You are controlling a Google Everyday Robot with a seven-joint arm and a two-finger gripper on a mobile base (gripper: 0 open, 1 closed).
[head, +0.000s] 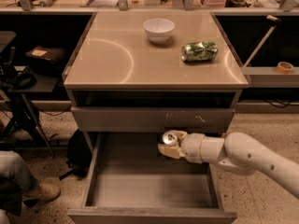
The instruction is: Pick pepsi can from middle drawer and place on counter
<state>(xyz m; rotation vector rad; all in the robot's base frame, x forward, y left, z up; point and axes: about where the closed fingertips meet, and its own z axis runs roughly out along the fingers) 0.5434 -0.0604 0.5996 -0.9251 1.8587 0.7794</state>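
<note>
My gripper [169,144] is shut on the pepsi can [169,137], whose silver lid shows above the pale fingers. It holds the can in the air above the back of the open drawer [149,190], just below the scratched grey drawer face [154,119]. The white arm [252,155] comes in from the lower right. The beige counter [117,55] lies above, capping the grey cabinet.
On the counter stand a white bowl [159,30] and a crushed green can [199,51] lying on its side. A person's leg and shoe [28,185] are at lower left. Dark gear [37,64] sits on a shelf to the left. A tape roll [284,67] is at right.
</note>
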